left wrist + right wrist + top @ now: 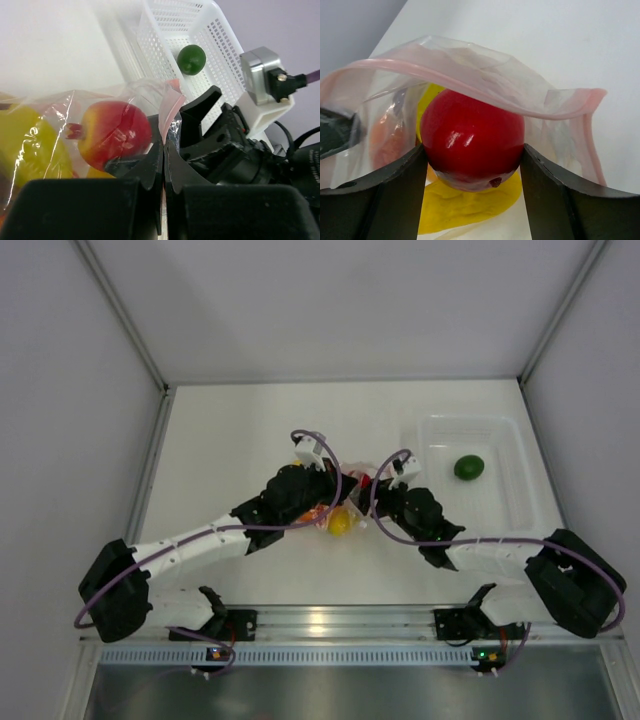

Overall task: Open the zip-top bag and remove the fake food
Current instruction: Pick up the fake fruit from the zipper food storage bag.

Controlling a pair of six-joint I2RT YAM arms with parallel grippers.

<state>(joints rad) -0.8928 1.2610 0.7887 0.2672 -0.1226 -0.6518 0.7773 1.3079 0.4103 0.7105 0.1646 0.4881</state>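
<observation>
The zip-top bag (350, 506) lies at mid-table between both grippers, its pink zip strip (470, 75) arched open. My left gripper (164, 147) is shut on a pinch of the bag's plastic beside the mouth; in the top view it (330, 502) sits at the bag's left. My right gripper (473, 150) reaches into the bag's mouth, its fingers (400, 190) pressed on both sides of a red apple (472, 140). A red-and-yellow fruit (115, 132) and yellow pieces (340, 523) show through the bag. A green lime (468, 467) lies in the tray.
A white perforated tray (500, 440) stands at the right back of the table and also shows in the left wrist view (165, 30) with the lime (191, 59) in it. White walls close off the table's left, right and back.
</observation>
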